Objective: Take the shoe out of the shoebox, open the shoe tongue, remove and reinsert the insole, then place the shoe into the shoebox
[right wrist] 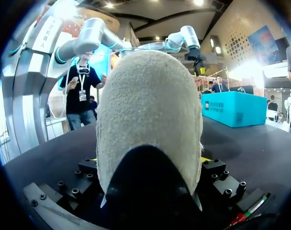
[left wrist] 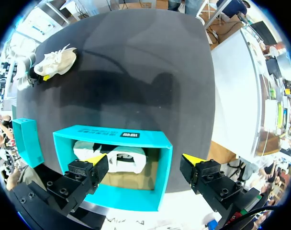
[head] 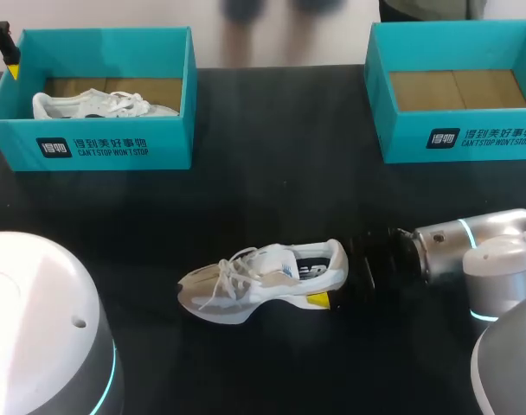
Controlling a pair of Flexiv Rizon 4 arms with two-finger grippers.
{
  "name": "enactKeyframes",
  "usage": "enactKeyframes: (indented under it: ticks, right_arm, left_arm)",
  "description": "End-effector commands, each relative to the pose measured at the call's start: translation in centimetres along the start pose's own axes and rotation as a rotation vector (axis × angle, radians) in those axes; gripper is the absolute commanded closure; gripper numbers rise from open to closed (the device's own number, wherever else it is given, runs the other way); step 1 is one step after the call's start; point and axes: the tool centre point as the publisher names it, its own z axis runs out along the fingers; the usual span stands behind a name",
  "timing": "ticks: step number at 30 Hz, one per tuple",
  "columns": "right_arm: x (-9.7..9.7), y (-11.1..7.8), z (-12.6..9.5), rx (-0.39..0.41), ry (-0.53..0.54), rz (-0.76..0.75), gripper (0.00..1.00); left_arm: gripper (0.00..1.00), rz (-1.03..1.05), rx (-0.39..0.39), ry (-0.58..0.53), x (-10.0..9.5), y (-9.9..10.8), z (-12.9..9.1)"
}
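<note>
Shoe (head: 263, 281) out in the open, folks. It sits near the middle of the black tabletop (head: 272, 130), toe toward the left arm's side and heel (right wrist: 150, 120) toward the right arm (head: 471, 246).

Two teal shoeboxes stand along the far edge. The right-hand shoebox (head: 458, 134) shows only its cardboard floor. The left-hand shoebox (head: 90, 143) has a second shoe (head: 99, 105) lying inside.

The right jaws come in low along the tabletop and clamp the heel from both sides. In the right wrist view the fuzzy heel fills the gap, with a sliver of yellow tip peeking out on each flank.

The left arm (head: 2, 39) hangs above the left-hand shoebox, well apart from the action. Its left jaws are spread wide and hold nothing, looking straight down into that box.

By my read the take-out is done and the tongue (head: 276, 257) is up next.

To do that well, the right jaws should keep a firm, low hold on the heel so the shoe can't skid or roll. The left jaws need to cross the tabletop and come down just behind the laces (head: 231, 275). They should pinch only the tongue's top edge, then draw it up and toward the toe. The danger is snagging a lace loop or lifting the whole shoe. I can make out the insole from here.
</note>
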Motion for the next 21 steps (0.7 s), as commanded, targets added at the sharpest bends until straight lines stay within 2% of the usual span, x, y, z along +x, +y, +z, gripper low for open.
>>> enactKeyframes:
  ticks: [1, 5, 7, 11, 15, 21]
  right_arm:
    - [-0.2, 0.0, 0.1, 0.003, -0.001, 0.001, 1.00]
    - [-0.2, 0.0, 0.1, 0.003, -0.001, 0.001, 1.00]
    - [-0.2, 0.0, 0.1, 0.003, -0.001, 0.001, 1.00]
    - [-0.2, 0.0, 0.1, 0.003, -0.001, 0.001, 1.00]
    - [-0.2, 0.0, 0.1, 0.003, -0.001, 0.001, 1.00]
    - [-0.2, 0.0, 0.1, 0.003, -0.001, 0.001, 1.00]
  left_arm:
    - [0.00, 0.000, -0.003, 0.003, 0.0, -0.1, 0.0]
    - [0.00, 0.000, -0.003, 0.003, 0.0, -0.1, 0.0]
    - [0.00, -0.002, -0.028, 0.008, -1.2, -1.9, -0.3]
    - [0.00, -0.068, 0.023, 0.028, -3.5, -4.7, -1.0]
    - [0.00, -0.076, -0.021, 0.044, -5.7, -7.8, -2.0]
    - [0.00, -0.337, 0.035, 0.103, -8.8, -10.7, -3.1]
